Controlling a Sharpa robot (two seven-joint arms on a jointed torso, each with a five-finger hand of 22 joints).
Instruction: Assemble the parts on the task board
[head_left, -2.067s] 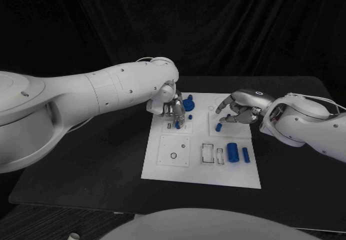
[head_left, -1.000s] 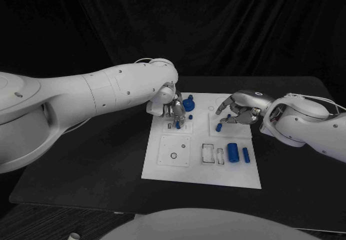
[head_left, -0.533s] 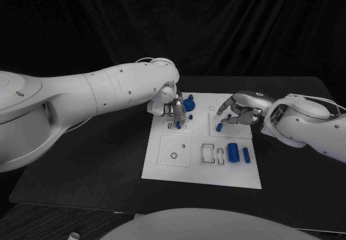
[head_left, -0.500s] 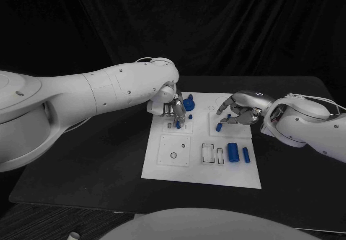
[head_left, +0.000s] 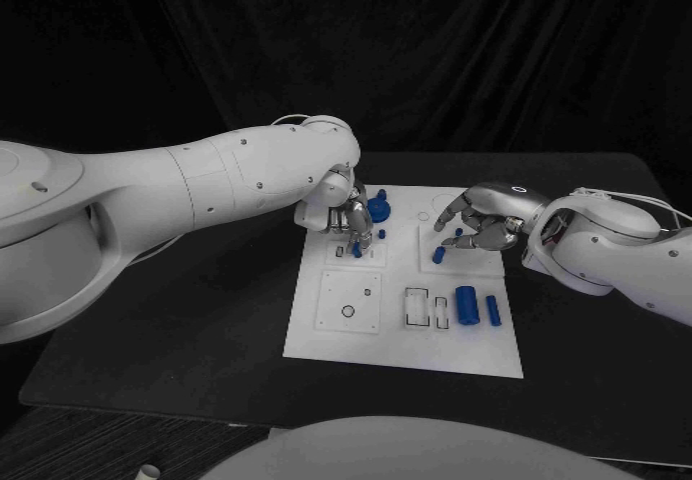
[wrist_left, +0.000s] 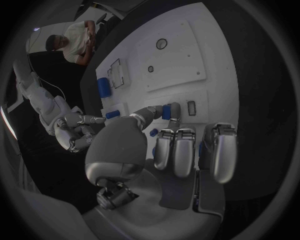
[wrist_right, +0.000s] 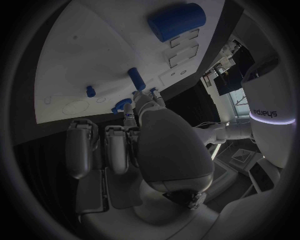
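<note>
The white task board (head_left: 389, 340) lies mid-table. My left hand (head_left: 340, 212) hovers over its far left corner. In the left wrist view the hand (wrist_left: 162, 145) pinches a small blue part (wrist_left: 166, 111) between thumb and a finger, just above a slot. My right hand (head_left: 483, 222) hangs over the far right area with its fingers curled. A small blue part (wrist_right: 120, 106) sits on the board below its fingertips (wrist_right: 128, 111) and is not held. A blue peg (head_left: 438, 254) stands tilted on the board just beside that hand.
A round blue part (head_left: 376, 209) sits at the far edge between the hands. A thick blue cylinder (head_left: 464, 304) and a thin blue pin (head_left: 492, 310) lie on the near right of the board, next to two rectangular slots (head_left: 417, 306).
</note>
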